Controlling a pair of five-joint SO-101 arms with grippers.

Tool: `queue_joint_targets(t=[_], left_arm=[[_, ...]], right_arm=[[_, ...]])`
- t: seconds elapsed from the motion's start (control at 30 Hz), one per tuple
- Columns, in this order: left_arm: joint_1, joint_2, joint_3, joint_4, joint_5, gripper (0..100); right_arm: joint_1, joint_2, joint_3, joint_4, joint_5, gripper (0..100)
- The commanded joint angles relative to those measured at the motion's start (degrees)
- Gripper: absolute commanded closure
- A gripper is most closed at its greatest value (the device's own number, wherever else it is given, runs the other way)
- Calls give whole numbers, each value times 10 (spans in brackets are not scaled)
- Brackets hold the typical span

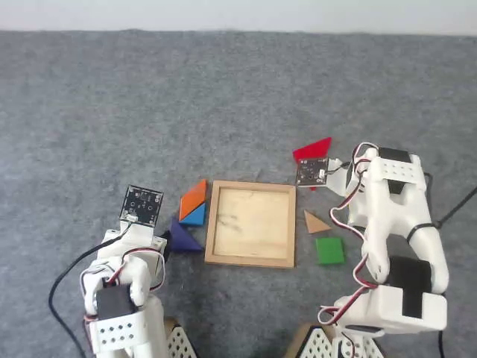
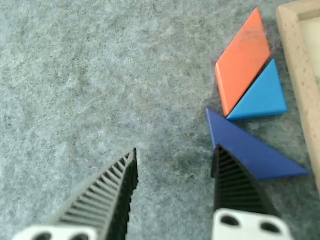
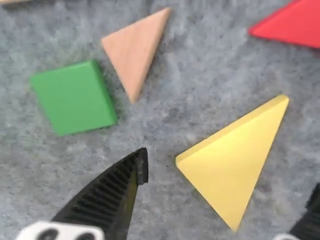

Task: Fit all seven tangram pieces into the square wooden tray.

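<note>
Black ribbed fingers point(image 2: 120, 192) of the left gripper point(image 2: 176, 151) closest in, spread wide apart above the grey felt tabletop point(image 1: 104, 112), clamped on nothing. One fingertip right at the edge of a dark blue wooden triangle point(image 2: 250, 147); touching or not, impossible to tell. Just past that, a light blue wooden triangle point(image 2: 262, 95), long side flush against an orange wooden parallelogram point(image 2: 243, 65), and both just beside the left rim of the square wooden tray point(image 1: 211, 224).

On the other arm, right gripper point(image 3: 227, 172) likewise parted, straddling a yellow wooden triangle point(image 3: 235, 155) lying flat on the felt, with one dark fingertip near the triangle's corner and not touching it. Near the yellow one, a green wooden square point(image 3: 72, 97) and a pale natural-wood triangle point(image 3: 135, 50) just beside each other, apart by a thin strip of felt. Farther off, a red wooden triangle point(image 3: 290, 25), near the tray's far right corner in the high view.

Tray itself flat on the felt between the two arms, bare wood floor showing, all seven pieces outside it: three to its left, four to its right.
</note>
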Motion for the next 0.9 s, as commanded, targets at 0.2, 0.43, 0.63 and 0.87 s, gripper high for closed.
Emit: queue_joint_targets(t=[0.2,0.43,0.63,0.87], left_arm=[[0,2,-4,4,-5,775],[0,2,-4,4,-5,775],[0,2,-4,4,-5,775],[0,2,-4,4,-5,775]], right_arm=[[33,80,-73,-15,28,413],[41,124,-78,-16,55,415],[41,130,-97,-14,55,544],[54,130,-98,-14,55,588]])
